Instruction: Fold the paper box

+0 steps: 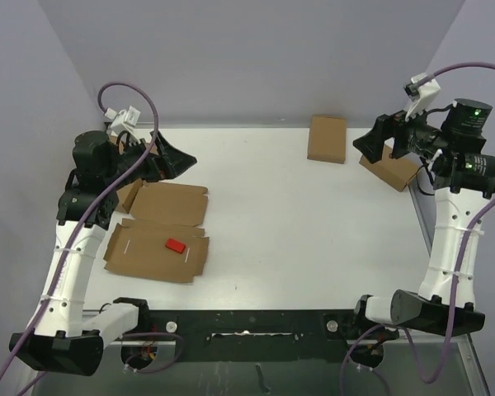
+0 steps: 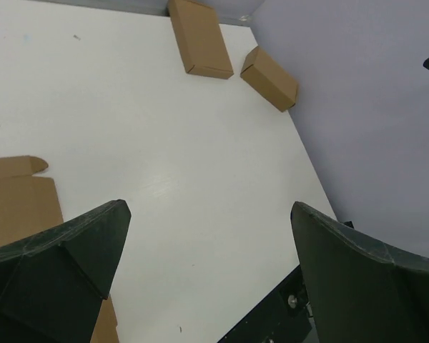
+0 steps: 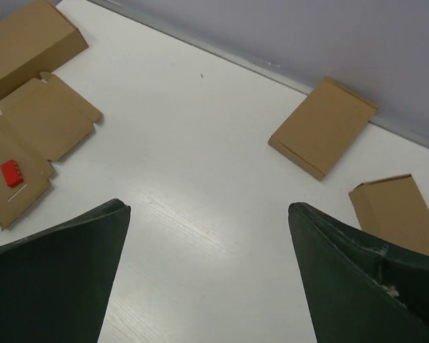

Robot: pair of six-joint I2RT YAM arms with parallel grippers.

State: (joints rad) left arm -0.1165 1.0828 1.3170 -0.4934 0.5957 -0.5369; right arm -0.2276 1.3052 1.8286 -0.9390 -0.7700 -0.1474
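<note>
We see the paper box lying unfolded & flat on the left half of the table, just in front of the left arm, w/ its flaps spread out. A small red block sits on its near panel. The left gripper hangs above the box's far end, jaws spread wide, nothing in them. The right gripper is up over the far right side, well apart from the box, also spread wide & empty. Two closed boxes lie near it.

We judge the sheet to be thin cardboard: v. light, stiff across each panel, but prob. bends easily at the scored creases. It'll likely skid on the smooth top if pushed. Lying flat, it gives no edge to pinch from above, so we'd take a side flap or lid edge at its free rim, one arm pinning the base panel. The block will prob. slide once that panel tilts.
</note>
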